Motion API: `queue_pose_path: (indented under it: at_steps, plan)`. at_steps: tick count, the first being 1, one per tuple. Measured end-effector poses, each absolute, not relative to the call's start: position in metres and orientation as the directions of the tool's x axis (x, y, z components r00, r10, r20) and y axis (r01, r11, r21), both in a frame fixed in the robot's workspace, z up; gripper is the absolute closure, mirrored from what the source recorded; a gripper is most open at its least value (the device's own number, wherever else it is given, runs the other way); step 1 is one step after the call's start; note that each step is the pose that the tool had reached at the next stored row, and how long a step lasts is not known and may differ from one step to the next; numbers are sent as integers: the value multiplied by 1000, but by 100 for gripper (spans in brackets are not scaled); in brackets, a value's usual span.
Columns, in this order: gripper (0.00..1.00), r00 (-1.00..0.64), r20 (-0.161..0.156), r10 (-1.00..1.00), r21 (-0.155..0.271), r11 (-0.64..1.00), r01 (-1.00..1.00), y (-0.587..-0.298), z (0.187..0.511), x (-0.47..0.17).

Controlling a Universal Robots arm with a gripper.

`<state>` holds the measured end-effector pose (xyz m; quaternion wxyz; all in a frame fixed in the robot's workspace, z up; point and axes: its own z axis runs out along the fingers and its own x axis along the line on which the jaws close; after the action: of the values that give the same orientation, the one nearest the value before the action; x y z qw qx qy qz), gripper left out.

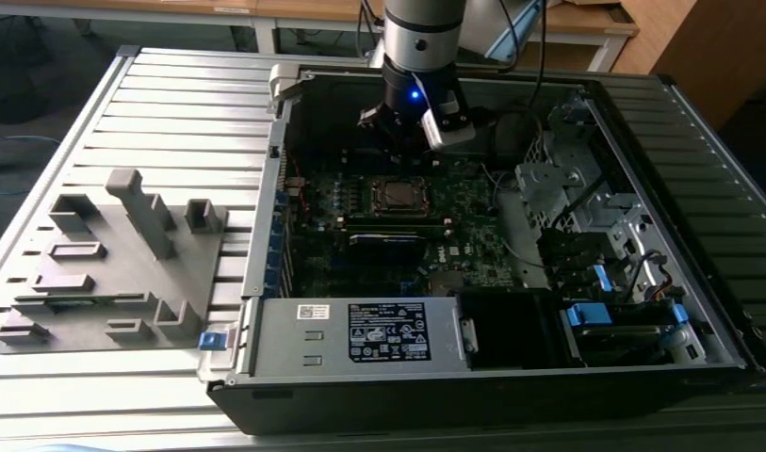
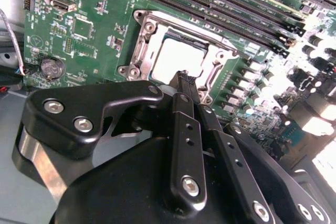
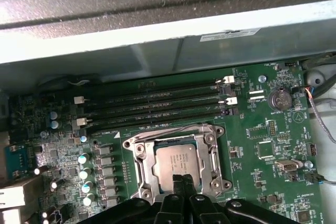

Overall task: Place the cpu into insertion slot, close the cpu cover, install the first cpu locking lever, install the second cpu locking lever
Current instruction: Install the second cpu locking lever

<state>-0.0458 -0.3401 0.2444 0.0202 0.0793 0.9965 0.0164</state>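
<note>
The chip (image 3: pixel 173 162) (image 2: pixel 176 59) sat flat in the socket (image 1: pixel 375 196) on the green board (image 3: pixel 262 129), dull silver top upward. The cover frame (image 3: pixel 140 167) lay down around it with the chip showing through the cut-out, and between them they hid nearly all of the socket. The thin locking levers could not be told apart from the frame's edges. The claw (image 3: pixel 182 181) (image 2: pixel 185 80) had its fingers pressed together with nothing seen between them, tips over one edge of the chip; whether they touched it could not be judged. In the second wrist view the claw's black body covered one corner of the frame and much of the board. Long black memory slots (image 3: pixel 152 106) ran just beyond the socket, with a coin battery (image 3: pixel 279 98) further off. In the exterior view the arm (image 1: pixel 420 47) stood over the open computer case (image 1: pixel 483 377), its lower end lost against the dark interior. A grey parts tray (image 1: pixel 106 273) lay on the ribbed table (image 1: pixel 169 94) beside the case, at the exterior view's left.
</note>
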Motion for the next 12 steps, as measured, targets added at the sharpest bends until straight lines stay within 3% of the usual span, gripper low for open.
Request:
queue_pose_path:
  at_steps: [12]
  plan:
    - [89, -987, -38, 159, 36, 987, 157, -348, 245, -46]
